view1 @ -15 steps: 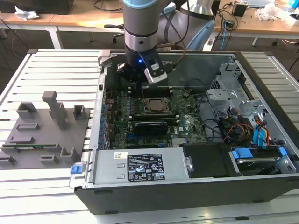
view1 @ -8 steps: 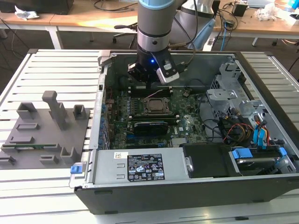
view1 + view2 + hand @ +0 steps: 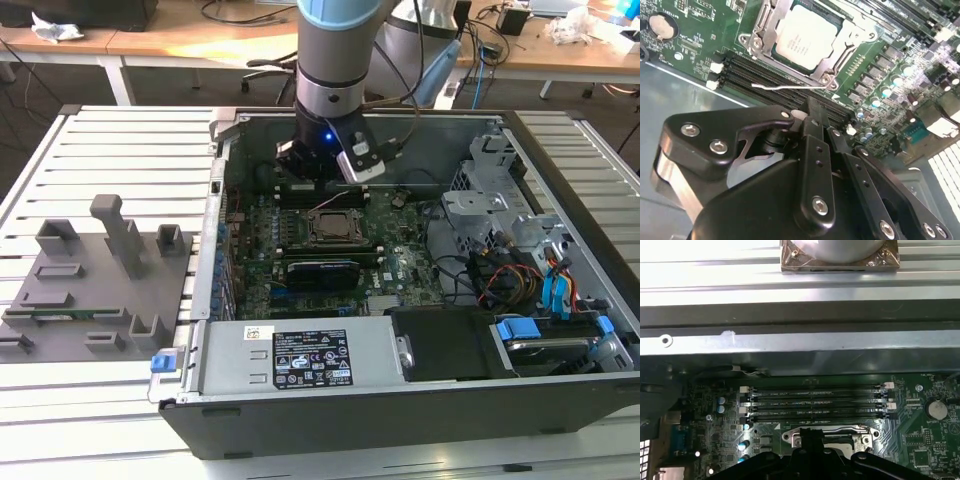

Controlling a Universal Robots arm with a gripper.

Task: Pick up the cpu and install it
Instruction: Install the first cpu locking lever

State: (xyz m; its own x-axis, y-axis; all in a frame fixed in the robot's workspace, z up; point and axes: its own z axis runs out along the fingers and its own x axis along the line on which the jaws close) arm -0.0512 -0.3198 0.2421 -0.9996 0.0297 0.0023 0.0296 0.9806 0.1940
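The cpu (image 3: 805,37) lies flat in the motherboard socket (image 3: 765,35), its silver top facing up and the metal socket frame around it. A thin metal lever (image 3: 790,86) runs along the socket's side next to the memory slots (image 3: 775,75). In the exterior view the cpu (image 3: 333,226) sits mid-board inside the open computer case (image 3: 400,410). My gripper (image 3: 318,165) hangs just behind the socket, over the memory slots. In both wrist views its black fingers (image 3: 812,107) meet at the tip, shut, with nothing between them. The gripper (image 3: 812,437) hides part of the socket (image 3: 860,436).
A grey fixture plate (image 3: 100,280) with upright holders lies at the exterior view's left, with a green memory stick (image 3: 70,315) on it. The power supply (image 3: 300,355) fills the case front. Drive cage and cables (image 3: 520,260) crowd the right. The case's rear wall (image 3: 800,345) stands close behind the gripper.
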